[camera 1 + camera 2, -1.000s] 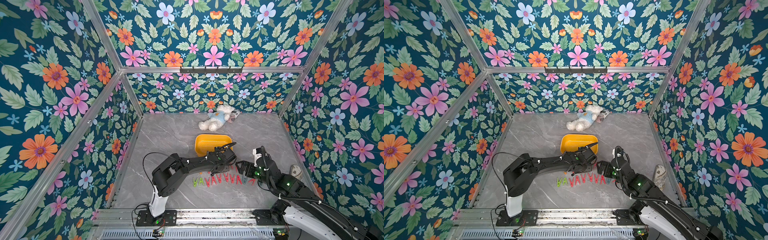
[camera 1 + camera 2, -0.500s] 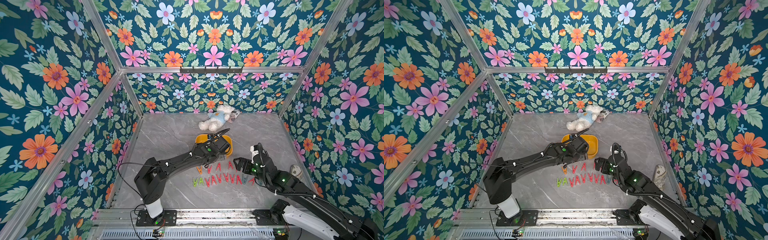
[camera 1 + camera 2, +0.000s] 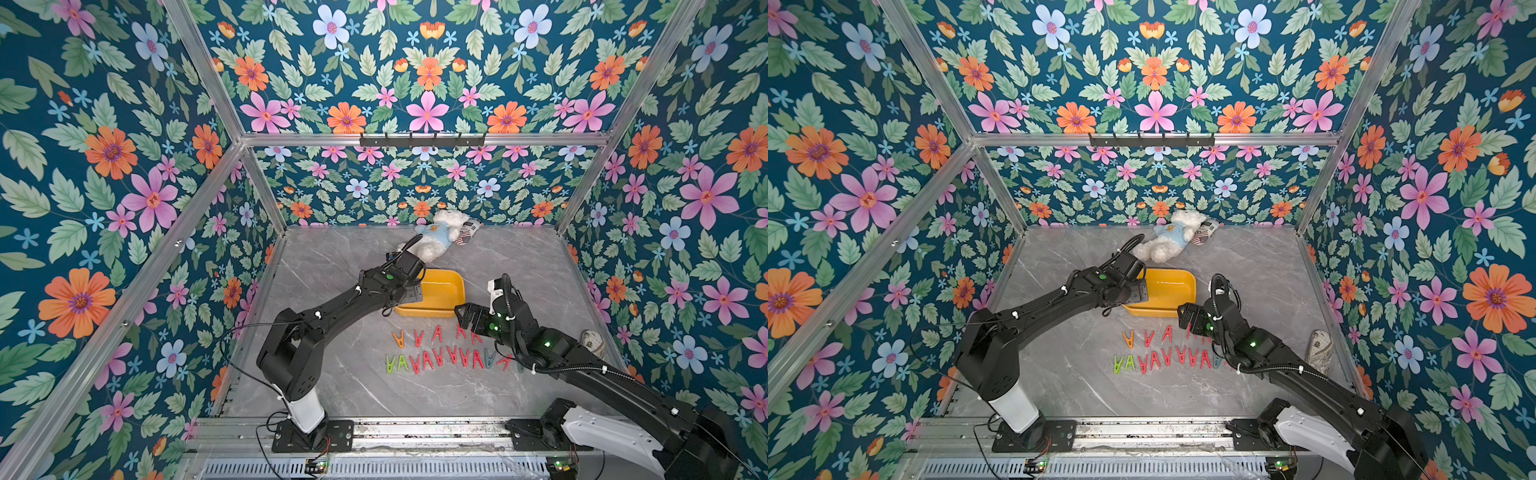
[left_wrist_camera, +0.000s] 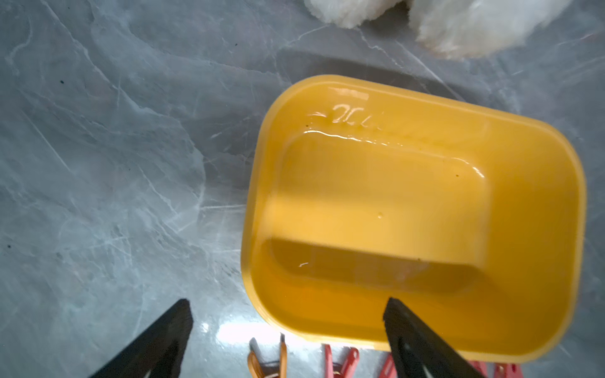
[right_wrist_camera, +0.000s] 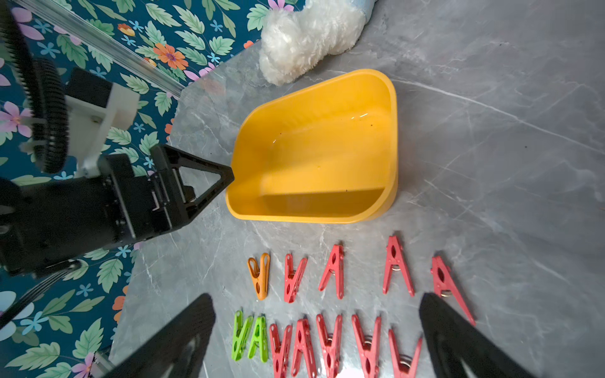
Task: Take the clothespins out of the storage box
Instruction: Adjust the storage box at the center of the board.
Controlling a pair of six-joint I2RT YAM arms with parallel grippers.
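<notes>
My left claw (image 4: 287, 301) hangs spread, straddling an edge of the storage box (image 3: 428, 311). My right claw (image 5: 316, 296) is spread too, above the clothespins (image 3: 440, 358), which lie in two rows on the counter (image 3: 357, 395) just beside the box.

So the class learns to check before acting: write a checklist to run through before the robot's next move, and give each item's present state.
1. The storage box holds no clothespins: ok.
2. All visible clothespins lie in two rows on the table: ok.
3. The left hand is open and holds nothing: ok.
4. The left hand is clear of the box: cannot tell; one finger sits at its rim.
5. The right hand is open and empty over the rows: ok.
</notes>
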